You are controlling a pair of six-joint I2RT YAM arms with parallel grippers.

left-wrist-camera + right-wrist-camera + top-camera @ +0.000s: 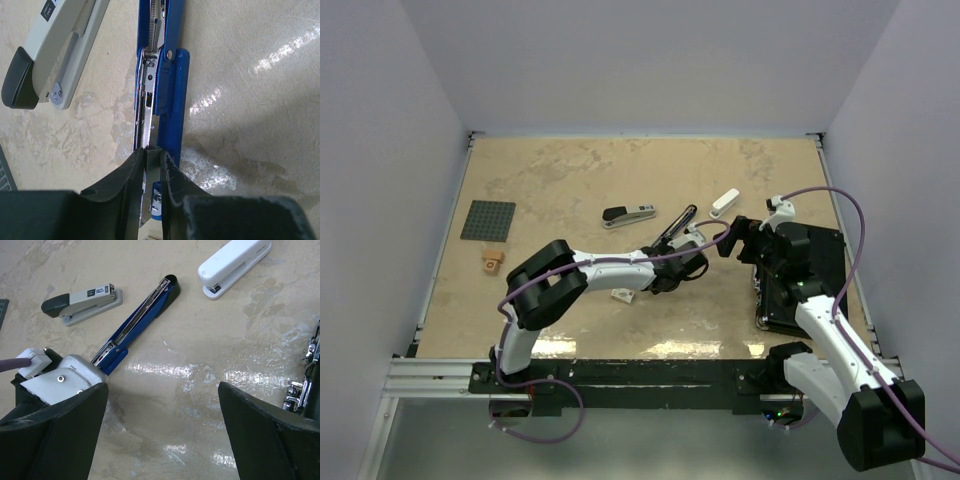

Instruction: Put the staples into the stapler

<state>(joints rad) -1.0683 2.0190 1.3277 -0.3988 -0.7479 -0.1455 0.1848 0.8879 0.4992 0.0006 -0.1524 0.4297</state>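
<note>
The tiny whitish cardboard staples box (623, 296) lies untouched toward the bench's near edge. Just right of it, the left gripper (152, 162) is clenched on a small grey strip of staples over the near end of the long blue metal stapler (172, 100), which lies opened flat. A skewed push could swivel it or snap it shut. The right gripper (162, 390) hangs released.

The top camera looks steeply down from high behind the near edge, taking in the whole table (570, 180). The left wrist camera sits very close over the blue stapler (167, 100), looking along its length between its own fingers (125, 190). The right wrist camera (further back, slanting down) shares that stapler with both, and the grey stapler (82, 300) beside it.
</note>
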